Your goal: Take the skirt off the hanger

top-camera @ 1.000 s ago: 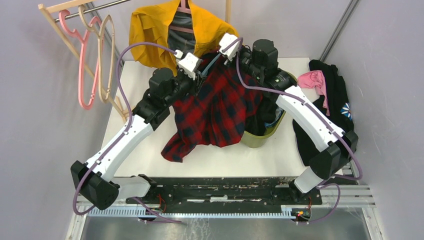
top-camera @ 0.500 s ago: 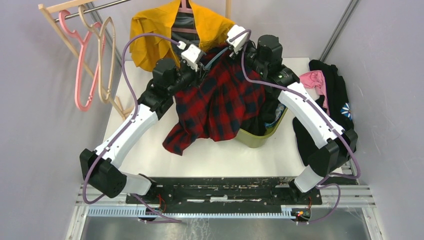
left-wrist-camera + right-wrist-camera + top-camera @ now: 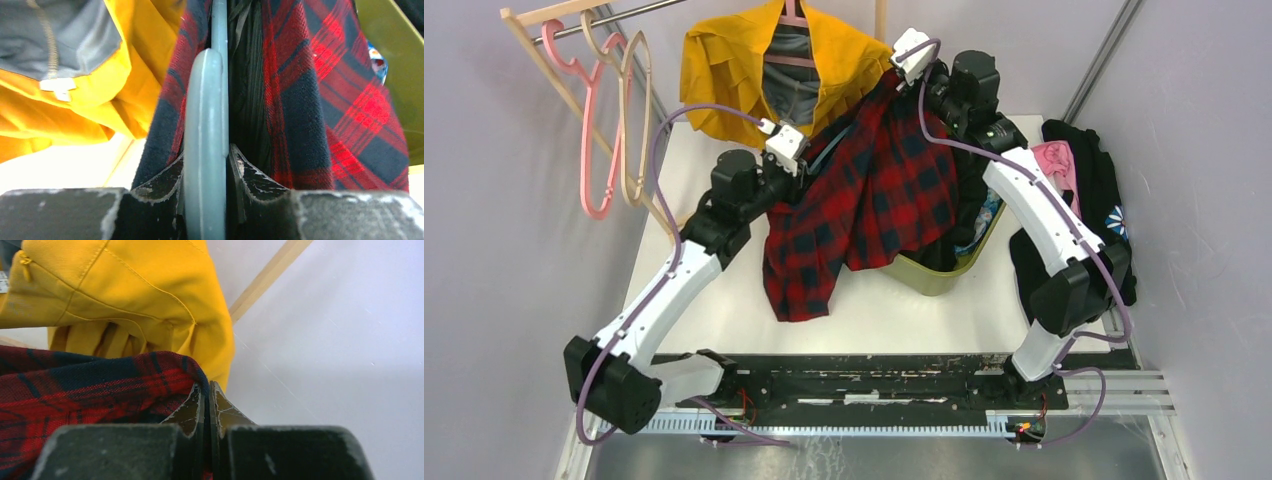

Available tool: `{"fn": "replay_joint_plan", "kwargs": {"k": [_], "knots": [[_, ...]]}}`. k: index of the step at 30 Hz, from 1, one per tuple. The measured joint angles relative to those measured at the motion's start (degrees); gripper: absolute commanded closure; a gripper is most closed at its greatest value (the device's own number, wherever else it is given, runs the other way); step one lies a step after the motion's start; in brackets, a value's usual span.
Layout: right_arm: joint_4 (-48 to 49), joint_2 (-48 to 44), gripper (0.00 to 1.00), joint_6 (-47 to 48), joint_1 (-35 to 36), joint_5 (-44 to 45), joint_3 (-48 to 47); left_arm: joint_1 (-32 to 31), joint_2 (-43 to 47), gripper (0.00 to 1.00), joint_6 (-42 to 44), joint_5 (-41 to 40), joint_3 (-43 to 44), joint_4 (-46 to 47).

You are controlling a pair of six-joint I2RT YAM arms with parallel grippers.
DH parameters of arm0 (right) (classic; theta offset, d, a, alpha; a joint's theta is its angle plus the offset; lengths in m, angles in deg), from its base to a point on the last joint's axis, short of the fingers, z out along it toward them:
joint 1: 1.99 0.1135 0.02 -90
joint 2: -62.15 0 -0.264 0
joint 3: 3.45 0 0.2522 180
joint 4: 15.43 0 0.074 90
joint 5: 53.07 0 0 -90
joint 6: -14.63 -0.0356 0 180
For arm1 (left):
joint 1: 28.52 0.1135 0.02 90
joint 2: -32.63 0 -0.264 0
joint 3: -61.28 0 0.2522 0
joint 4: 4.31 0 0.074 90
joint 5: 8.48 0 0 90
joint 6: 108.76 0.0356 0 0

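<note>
Your left gripper (image 3: 790, 158) sits at about 11 o'clock from the table's (image 3: 894, 310) centre. In the left wrist view its fingers (image 3: 161, 186) are clamped on both faces of the grey-blue hanger (image 3: 205, 125), which runs edge-on between them. Plaid cloth lies on either side of the bar.

Your right gripper (image 3: 906, 62) is raised at about 1 o'clock, at the far edge. In the right wrist view its fingers (image 3: 224, 412) are pressed almost together, with a folded edge of the skirt (image 3: 75, 385) pinched at their tips.

The skirt (image 3: 864, 190), red and navy plaid, is spread between your two grippers. Its top edge slopes up from the left gripper to the right one. The body hangs down over the middle of the table, and the lowest fold rests on the tabletop at about 7 o'clock from the skirt's centre. A short length of the hanger (image 3: 829, 150) shows along that upper edge, just beside the left gripper. Whether any clip grips the cloth cannot be told.

A green bin (image 3: 944, 275) touches the skirt at its 4 o'clock side. A yellow jacket (image 3: 724, 60) hangs at 12 o'clock, close behind both grippers. Dark clothes (image 3: 1094, 190) are heaped at the 3 o'clock edge. Pink and wooden hangers (image 3: 589, 100) hang on the rack at 10 o'clock.
</note>
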Motion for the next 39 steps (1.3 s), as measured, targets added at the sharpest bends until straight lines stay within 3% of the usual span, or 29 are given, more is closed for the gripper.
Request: {"fn": "replay_joint_plan", "kwargs": {"k": [4,14,22,31,39], "knots": [[1.0,0.1,0.99,-0.7,0.0,-2.3,0.1,0.1,3.0,0.97,0.0,-0.9,2.6,-3.9],[10.0,-2.3,0.99,-3.8,-1.4,-1.2,6.0,0.2,-1.6,0.97,0.1,0.3,18.7,-14.4],[11.0,-1.7,0.99,-7.1,-1.4,-2.5,6.1,0.2,-1.0,0.97,0.1,0.3,20.6,-16.5],[17.7,2.3,0.99,-8.6,0.1,-0.7,7.7,0.8,-6.4,0.97,0.0,2.8,33.7,-18.2],[16.7,0.5,0.99,-10.1,4.6,3.0,17.4,1.5,-7.3,0.97,0.0,3.0,35.7,-13.0]]}}
